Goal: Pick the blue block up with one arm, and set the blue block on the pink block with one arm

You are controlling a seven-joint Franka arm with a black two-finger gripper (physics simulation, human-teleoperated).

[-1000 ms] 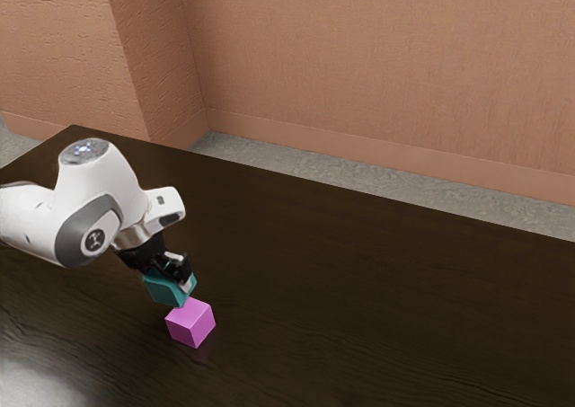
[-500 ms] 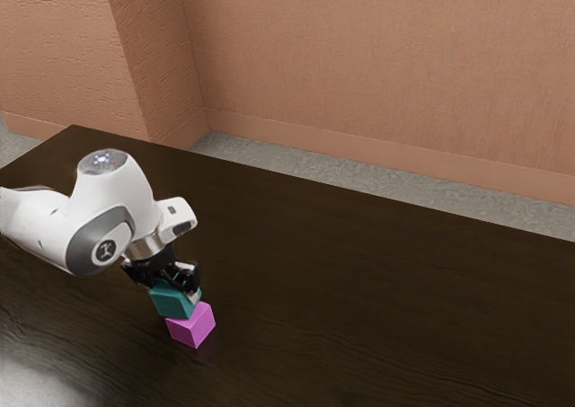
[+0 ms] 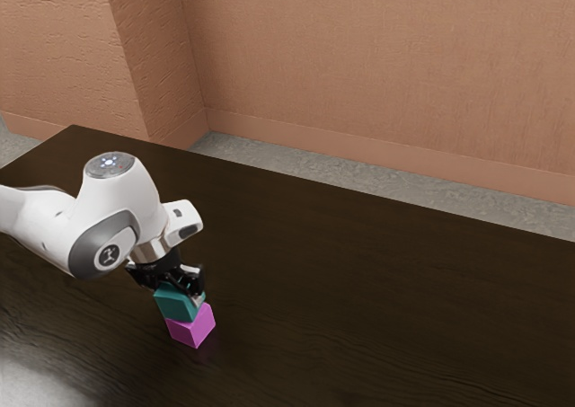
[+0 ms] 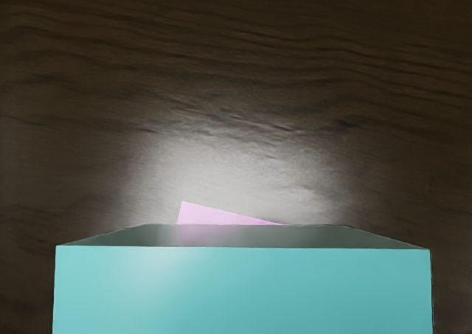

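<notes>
Reaching in from the exterior view's left, a white arm, bent low over the dark wood-grain table, wrist pointing down. At its end, the black gripper, jaws closed in on the blue block from two sides and pinching its upper part. Teal rather than pure blue, that block, and turned slightly against the one beneath. Directly under it, the pink block, standing on the table in the near part of the exterior view's left half. Blue underside touching the pink top, as far as the side view shows; cannot tell whether resting with its full weight. Set a little toward the exterior view's left of the pink block's middle, with a corner of pink top left bare on the right. In the wrist view, just under the hand, the broad teal face of the blue block, and beyond its far edge a thin sliver of the pink block, slanted against that edge. Past both, table with a pale sheen of light on the grain. Behind the table in the exterior view, a grey floor strip and a terracotta plaster wall with a jutting corner.
</notes>
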